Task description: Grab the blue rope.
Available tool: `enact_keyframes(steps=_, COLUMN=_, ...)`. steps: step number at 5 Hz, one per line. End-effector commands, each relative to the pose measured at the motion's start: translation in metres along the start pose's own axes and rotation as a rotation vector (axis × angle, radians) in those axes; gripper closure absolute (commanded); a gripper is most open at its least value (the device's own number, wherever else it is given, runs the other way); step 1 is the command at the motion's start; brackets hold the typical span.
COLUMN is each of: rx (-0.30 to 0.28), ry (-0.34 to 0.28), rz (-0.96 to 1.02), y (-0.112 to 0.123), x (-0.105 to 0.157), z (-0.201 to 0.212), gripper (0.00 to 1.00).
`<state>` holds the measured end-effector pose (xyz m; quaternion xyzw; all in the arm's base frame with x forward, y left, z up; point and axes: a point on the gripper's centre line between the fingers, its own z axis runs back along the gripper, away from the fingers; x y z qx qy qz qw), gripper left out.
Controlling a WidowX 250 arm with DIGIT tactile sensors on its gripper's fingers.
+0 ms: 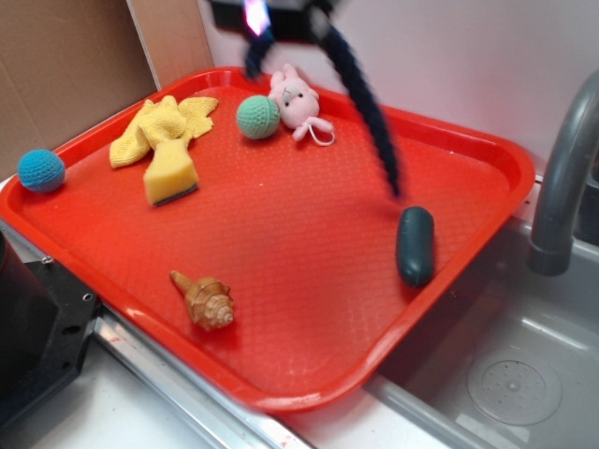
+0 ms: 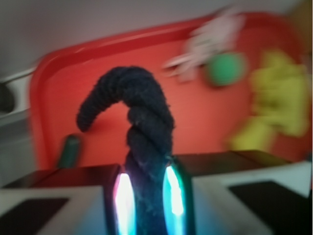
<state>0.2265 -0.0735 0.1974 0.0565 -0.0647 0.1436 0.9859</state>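
Observation:
The blue rope (image 1: 365, 103) is a thick dark navy twisted cord. It hangs in the air from the top of the exterior view, its long end swinging down and right above the red tray (image 1: 281, 365); a short end dangles at the left. My gripper (image 1: 271, 11) is at the top edge, high above the tray's far side, mostly cut off. In the wrist view my gripper (image 2: 146, 196) is shut on the rope (image 2: 142, 117), which rises between the two lit pads (image 2: 124, 200) and curls over to the left.
On the tray lie a dark teal capsule (image 1: 416, 245), a seashell (image 1: 203, 299), a yellow sponge (image 1: 168, 178) on a yellow cloth (image 1: 159, 126), a green ball (image 1: 257, 116), a pink plush bunny (image 1: 296, 101) and a bright blue crocheted ball (image 1: 41, 170). A grey tap (image 1: 562, 178) and sink stand at right.

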Motion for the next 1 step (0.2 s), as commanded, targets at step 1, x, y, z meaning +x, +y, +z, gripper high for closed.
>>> enact_keyframes(steps=1, rx=-0.031, ry=-0.126, rz=0.106, y=0.0325, x=-0.013, z=0.106, gripper=1.0)
